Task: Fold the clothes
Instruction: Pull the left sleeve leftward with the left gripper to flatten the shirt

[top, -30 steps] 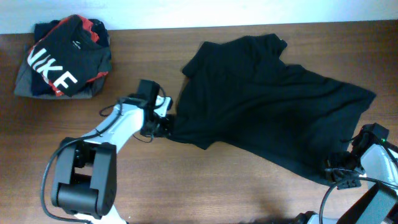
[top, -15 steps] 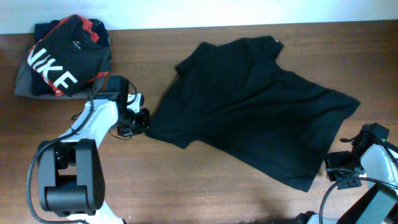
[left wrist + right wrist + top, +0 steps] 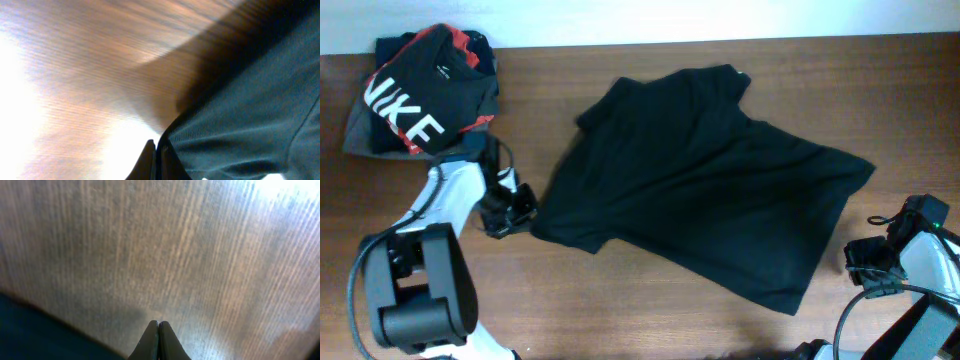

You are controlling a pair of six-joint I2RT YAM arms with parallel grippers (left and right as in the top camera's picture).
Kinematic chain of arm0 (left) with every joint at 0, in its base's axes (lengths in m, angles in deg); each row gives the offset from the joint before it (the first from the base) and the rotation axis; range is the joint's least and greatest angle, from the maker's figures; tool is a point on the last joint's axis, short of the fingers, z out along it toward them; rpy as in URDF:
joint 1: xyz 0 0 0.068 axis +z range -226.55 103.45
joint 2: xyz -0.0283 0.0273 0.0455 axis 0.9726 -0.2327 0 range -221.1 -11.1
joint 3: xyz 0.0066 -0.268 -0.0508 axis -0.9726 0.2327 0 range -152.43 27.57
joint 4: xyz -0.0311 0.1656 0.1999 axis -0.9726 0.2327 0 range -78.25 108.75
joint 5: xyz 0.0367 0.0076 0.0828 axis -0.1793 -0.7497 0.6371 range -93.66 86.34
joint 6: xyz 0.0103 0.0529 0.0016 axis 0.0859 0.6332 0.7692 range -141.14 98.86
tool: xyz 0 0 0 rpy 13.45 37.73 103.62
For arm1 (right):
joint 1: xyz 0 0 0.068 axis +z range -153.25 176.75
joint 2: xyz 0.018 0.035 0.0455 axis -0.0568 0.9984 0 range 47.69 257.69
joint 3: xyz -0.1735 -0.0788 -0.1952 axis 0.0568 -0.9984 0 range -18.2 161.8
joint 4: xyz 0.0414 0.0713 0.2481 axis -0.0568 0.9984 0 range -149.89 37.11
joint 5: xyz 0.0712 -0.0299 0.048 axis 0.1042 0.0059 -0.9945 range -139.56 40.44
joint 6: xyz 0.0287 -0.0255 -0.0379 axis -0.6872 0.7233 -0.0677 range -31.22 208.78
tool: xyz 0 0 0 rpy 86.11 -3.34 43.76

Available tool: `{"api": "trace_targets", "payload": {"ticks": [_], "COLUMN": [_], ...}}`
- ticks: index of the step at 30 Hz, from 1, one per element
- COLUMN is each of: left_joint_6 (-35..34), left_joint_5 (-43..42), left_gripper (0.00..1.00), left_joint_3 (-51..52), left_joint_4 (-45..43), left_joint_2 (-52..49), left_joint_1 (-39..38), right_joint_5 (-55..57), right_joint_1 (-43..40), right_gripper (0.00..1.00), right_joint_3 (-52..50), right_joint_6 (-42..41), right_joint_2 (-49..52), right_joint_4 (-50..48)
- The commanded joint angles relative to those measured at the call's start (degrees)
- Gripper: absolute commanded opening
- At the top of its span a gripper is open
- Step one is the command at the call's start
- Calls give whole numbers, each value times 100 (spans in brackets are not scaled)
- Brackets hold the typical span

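Note:
The black T-shirt [image 3: 700, 190] lies spread and slanted across the middle of the wooden table [image 3: 620, 310]. My left gripper [image 3: 525, 205] is at the shirt's left corner, shut on the fabric edge. In the left wrist view its fingers [image 3: 157, 150] are pressed together with the dark cloth [image 3: 250, 115] bunched against them. My right gripper [image 3: 855, 260] is shut and empty, low over bare wood just right of the shirt's lower right corner. In the right wrist view its closed tips [image 3: 158, 325] hover over the table, with the shirt's edge [image 3: 30, 335] at lower left.
A pile of folded garments topped by the black-and-red NIKE one [image 3: 415, 95] sits at the back left corner, close behind my left arm. Bare wood lies along the front edge.
My left gripper has pulled the shirt's corner left and toward the front, and the whole shirt has slid left. The shirt's lower right corner has drawn away from my right gripper, which has stayed put.

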Motion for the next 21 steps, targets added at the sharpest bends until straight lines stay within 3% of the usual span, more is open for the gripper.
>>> {"api": "trace_targets", "payload": {"ticks": [1, 9, 19, 20, 21], "left_joint_6": [-306, -588, -879, -879, -879], "left_joint_5": [282, 302, 380, 468, 553], "left_gripper": [1, 1, 0, 1, 13], "left_joint_3": [-66, -59, -57, -57, -57], "left_joint_4": [170, 957, 1856, 1858, 1856], "left_joint_2": [518, 1202, 2470, 2570, 2645], "left_joint_1": [424, 710, 332, 313, 308], "right_joint_5": [-118, -234, -315, -337, -361], "right_joint_1": [-11, -11, -11, -11, -11], "right_gripper": [4, 4, 4, 4, 4], "right_joint_3": [11, 11, 11, 11, 13], "right_joint_6": [63, 61, 61, 61, 61], "right_joint_2": [-103, -103, -103, -103, -103], "right_joint_4": [-68, -203, -326, -334, -350]}}
